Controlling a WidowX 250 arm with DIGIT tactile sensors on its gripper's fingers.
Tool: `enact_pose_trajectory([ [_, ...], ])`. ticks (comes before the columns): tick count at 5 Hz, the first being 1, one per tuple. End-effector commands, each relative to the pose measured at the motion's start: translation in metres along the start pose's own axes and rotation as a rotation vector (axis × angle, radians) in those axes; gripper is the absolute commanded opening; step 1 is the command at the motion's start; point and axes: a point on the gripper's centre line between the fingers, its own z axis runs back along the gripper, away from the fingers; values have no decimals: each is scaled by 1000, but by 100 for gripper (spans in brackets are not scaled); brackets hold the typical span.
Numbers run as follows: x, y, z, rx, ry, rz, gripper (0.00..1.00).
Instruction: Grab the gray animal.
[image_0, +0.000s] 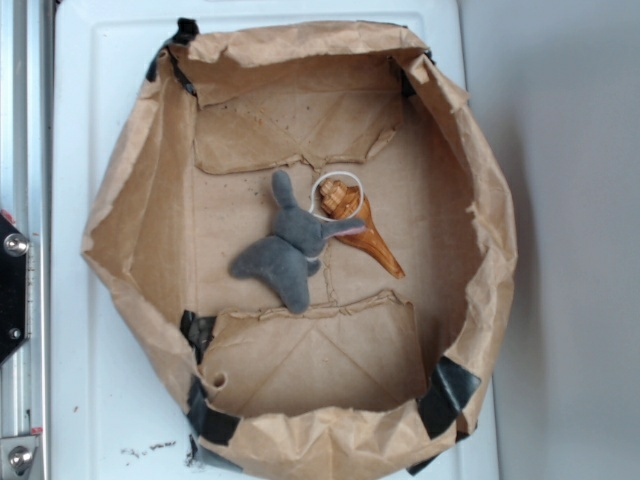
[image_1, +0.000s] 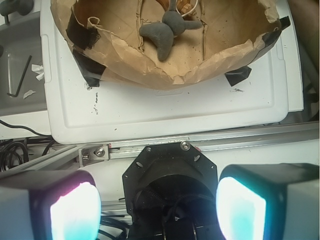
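Progress on the task is at its earliest stage: no contact with the target has been made.

Target location. The gray animal (image_0: 288, 250) lies on the floor of the brown paper bag tray (image_0: 130, 250), close to the tray's centre, limbs splayed. Its pinkish end touches or overlaps the orange-brown seashell (image_0: 365, 225), which lies just beside it toward the tray's far wall as the wrist view has it. The rest of the tray floor around the toy is bare.

Gripper state. In the wrist view the gripper (image_1: 157, 207) is wide open, with its two pads (image_1: 75, 210) far apart and nothing held between them. It is positioned well outside the tray, beyond the tray's near wall and past the white board (image_1: 165, 112) the tray rests on, over the metal rail (image_1: 200, 145). In the exterior view it does not appear at all.

Remaining steps, as judged:
1. Travel over the tray wall to a point above the toy.
2. Descend with the jaws straddling the toy's body.
3. Close and lift.

Caution: the seashell sits against the toy, so a jaw placed on that side may catch the shell instead. Approach across the toy's gray body, away from the shell.
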Motion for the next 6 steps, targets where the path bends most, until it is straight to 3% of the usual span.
enact_pose_trajectory([
  [1, 0, 0, 0, 0, 0, 0, 100],
  [2, 31, -15, -10, -19, -24, 13, 100],
  [3, 57, -14, -17, -90, -28, -27, 100],
  [5, 110, 8, -57, -115, -57, 87, 100],
  [6, 126, 13, -80, -145, -93, 243, 100],
])
